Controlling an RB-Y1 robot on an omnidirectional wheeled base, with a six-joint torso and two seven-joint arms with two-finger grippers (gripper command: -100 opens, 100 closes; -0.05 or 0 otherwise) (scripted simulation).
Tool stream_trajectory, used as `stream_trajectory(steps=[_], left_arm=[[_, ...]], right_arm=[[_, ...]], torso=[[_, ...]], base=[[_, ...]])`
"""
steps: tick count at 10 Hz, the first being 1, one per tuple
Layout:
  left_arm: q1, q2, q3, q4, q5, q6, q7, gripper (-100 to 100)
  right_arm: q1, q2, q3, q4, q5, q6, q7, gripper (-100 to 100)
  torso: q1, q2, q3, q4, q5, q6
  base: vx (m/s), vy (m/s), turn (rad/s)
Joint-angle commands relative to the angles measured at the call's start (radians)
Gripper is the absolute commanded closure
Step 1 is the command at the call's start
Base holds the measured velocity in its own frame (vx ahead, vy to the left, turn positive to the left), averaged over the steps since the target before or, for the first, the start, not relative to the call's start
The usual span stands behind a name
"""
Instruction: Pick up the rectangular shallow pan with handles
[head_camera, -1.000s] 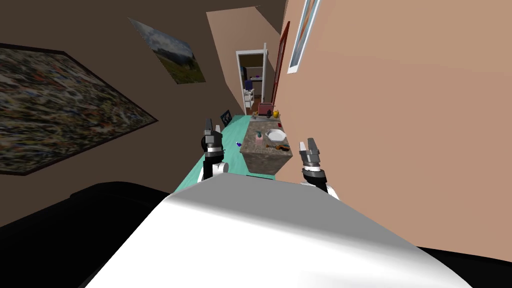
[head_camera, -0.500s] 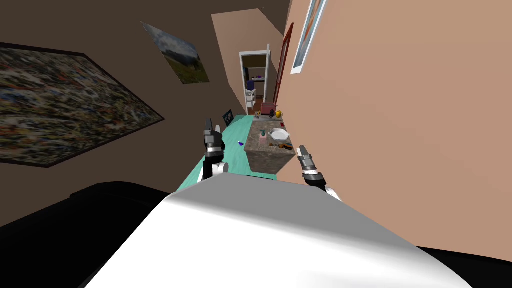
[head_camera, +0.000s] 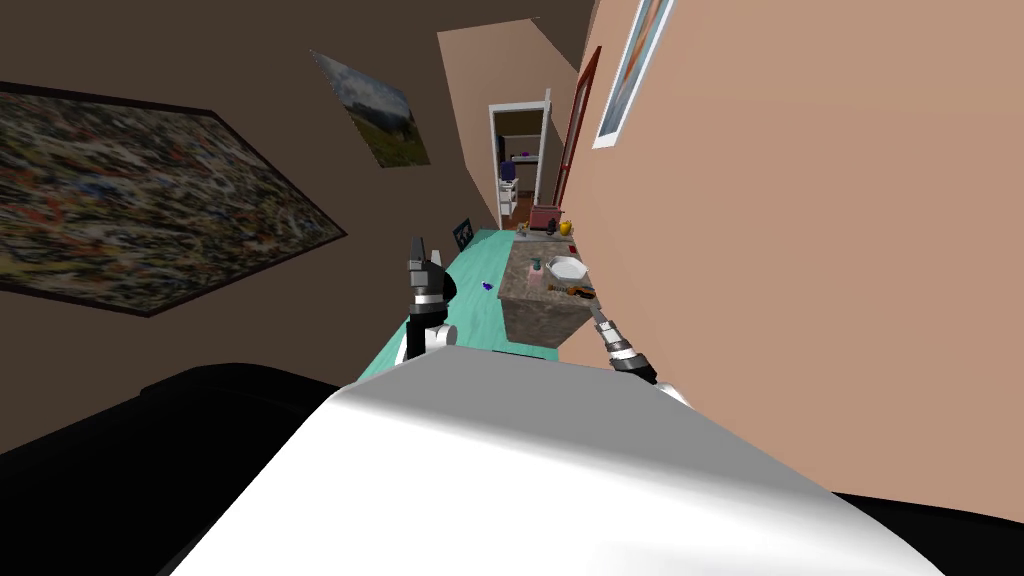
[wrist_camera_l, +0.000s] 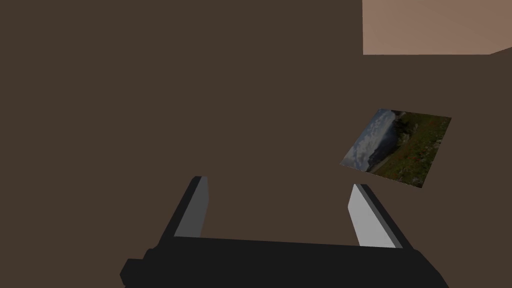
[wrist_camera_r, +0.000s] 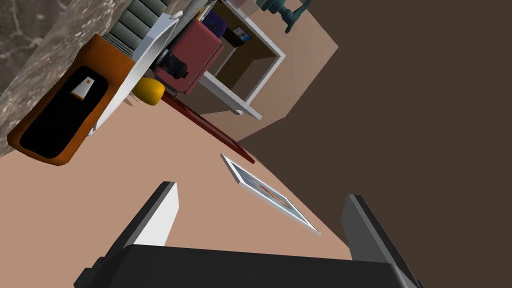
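Note:
The pan (head_camera: 565, 268) is white and shallow and lies on a marble-topped counter (head_camera: 540, 305) against the right wall, ahead of me. In the right wrist view the pan (wrist_camera_r: 145, 50) shows a white rim, beyond the open right gripper (wrist_camera_r: 260, 215) and well apart from it. In the head view the right gripper (head_camera: 598, 314) hangs just before the counter's near corner, seen edge-on. The left gripper (head_camera: 422, 250) is raised over the teal floor, left of the counter. Its fingers stand open with nothing between them in the left wrist view (wrist_camera_l: 277, 205).
An orange and black tool (wrist_camera_r: 60, 120) lies beside the pan. A dark red box (wrist_camera_r: 192, 47), a yellow thing (wrist_camera_r: 148, 91) and a pink bottle with a teal top (head_camera: 536, 265) also stand on the counter. The teal floor strip (head_camera: 470, 300) runs to a white-framed doorway (head_camera: 520, 150).
My view has swung, so the counter and wall pictures sit further right. The right hand has dropped lower and turned edge-on near the counter's corner. The left arm has kept its place.

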Motion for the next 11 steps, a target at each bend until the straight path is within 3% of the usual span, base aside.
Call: stream_trajectory(steps=[1,4,5,6,7,8,9,10,11], left_arm=[[0.0,0.0,0.0,0.0,0.0,0.0,0.0,0],[0.0,0.0,0.0,0.0,0.0,0.0,0.0,0],[0.0,0.0,0.0,0.0,0.0,0.0,0.0,0],[0.0,0.0,0.0,0.0,0.0,0.0,0.0,0],[0.0,0.0,0.0,0.0,0.0,0.0,0.0,0],[0.0,0.0,0.0,0.0,0.0,0.0,0.0,0],[0.0,0.0,0.0,0.0,0.0,0.0,0.0,0],[0.0,0.0,0.0,0.0,0.0,0.0,0.0,0],[0.0,0.0,0.0,0.0,0.0,0.0,0.0,0]], right_arm=[[0.018,-0.05,0.006,0.05,0.037,-0.011,0.031,-100],[0.025,-0.111,0.011,0.127,0.063,-0.017,0.052,-100],[0.032,-0.153,0.017,0.166,0.09,-0.022,0.075,-100],[0.032,-0.157,0.017,0.182,0.09,-0.022,0.075,-100],[0.038,-0.199,0.023,0.21,0.117,-0.028,0.099,-100],[0.038,-0.205,0.023,0.237,0.117,-0.028,0.099,-100],[0.044,-0.248,0.029,0.27,0.144,-0.033,0.123,-100],[0.044,-0.254,0.029,0.292,0.144,-0.033,0.123,-100],[0.049,-0.298,0.035,0.329,0.172,-0.037,0.149,-100]], torso=[[0.0,0.0,0.0,0.0,0.0,0.0],[0.002,0.0,0.0,0.0,0.001,-0.001],[0.001,-0.001,0.0,0.0,0.0,0.0],[0.001,-0.001,0.0,0.0,0.0,0.0],[0.001,-0.001,0.0,0.0,0.0,0.0],[0.001,-0.001,0.0,0.0,0.0,0.0],[0.001,-0.001,0.0,0.0,0.0,0.0],[0.002,-0.001,-0.001,0.0,0.001,-0.001],[0.002,-0.002,-0.001,0.0,0.001,0.0]], base=[[-0.065,0.097,0.098],[-0.041,0.081,0.076],[-0.036,0.075,0.113],[-0.031,0.065,0.063],[-0.037,0.084,0.133],[-0.036,0.071,0.057],[-0.022,0.101,0.153],[-0.01,0.086,0.067],[-0.018,0.095,0.149]])
